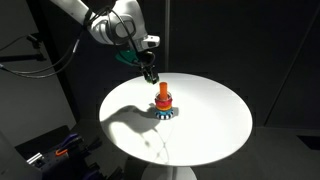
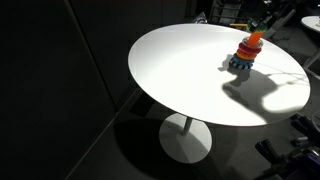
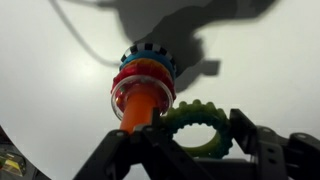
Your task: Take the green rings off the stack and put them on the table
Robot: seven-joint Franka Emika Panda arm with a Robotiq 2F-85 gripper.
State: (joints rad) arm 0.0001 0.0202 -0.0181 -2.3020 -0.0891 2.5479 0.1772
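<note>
Gripper [image 1: 149, 74] holds a green ring [image 3: 197, 110] just above the stack [image 1: 164, 103] on the round white bench [image 1: 210, 125].

In the wrist view the knobbly-edged green ring sits between the two dark fingers [image 3: 250, 140], which seem to press on its sides, so the gripper looks clamped on it. The ring is level with the orange cone tip of the stack [image 3: 143, 85] and just beside it, clear of the bench [image 3: 260, 60]. Below the cone show red and blue rings and a black-and-white base. In both exterior views the stack [image 2: 246, 55] stands upright near the middle of the bench [image 2: 180, 80], with the arm's shadow falling beside it.
</note>
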